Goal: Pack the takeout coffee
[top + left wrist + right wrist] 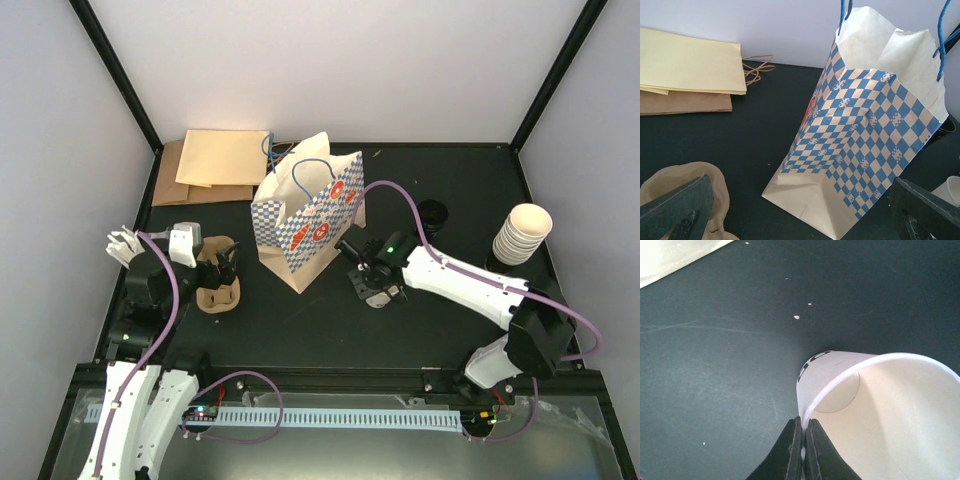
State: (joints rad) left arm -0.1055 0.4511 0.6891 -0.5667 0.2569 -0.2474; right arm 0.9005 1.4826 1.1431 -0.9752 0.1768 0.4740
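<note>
At the right gripper (803,427): your two black fingers are pressed together on the cup (880,410), pinching its rolled rim, one inside and one outside.
Cup: one; smooth white paper, tapered, round flat bottom, black print on the outer wall; mouth open; low over the table (300,340), just right of the bag (305,225) and outside it; you cannot tell whether it rests on the surface.
Black object: tall and round, between bag and stack (522,235), apart from the cup.
Bag: one; creased paper, blue-and-white check, red marks, blue cord handles, plain cream inside; stands open, leaning.
Left gripper (222,268): your jaws stand wide apart, holding nothing, over the beige piece (218,297).
Beige piece: one; rough, rounded, lumpy.
Stack: one column of nested cream cups, far right; number unreadable.
Flat bags (215,165): two, pale yellow on brown, smooth paper, twine handles, back left.
Table: matte black, scuffed, flecked white.
</note>
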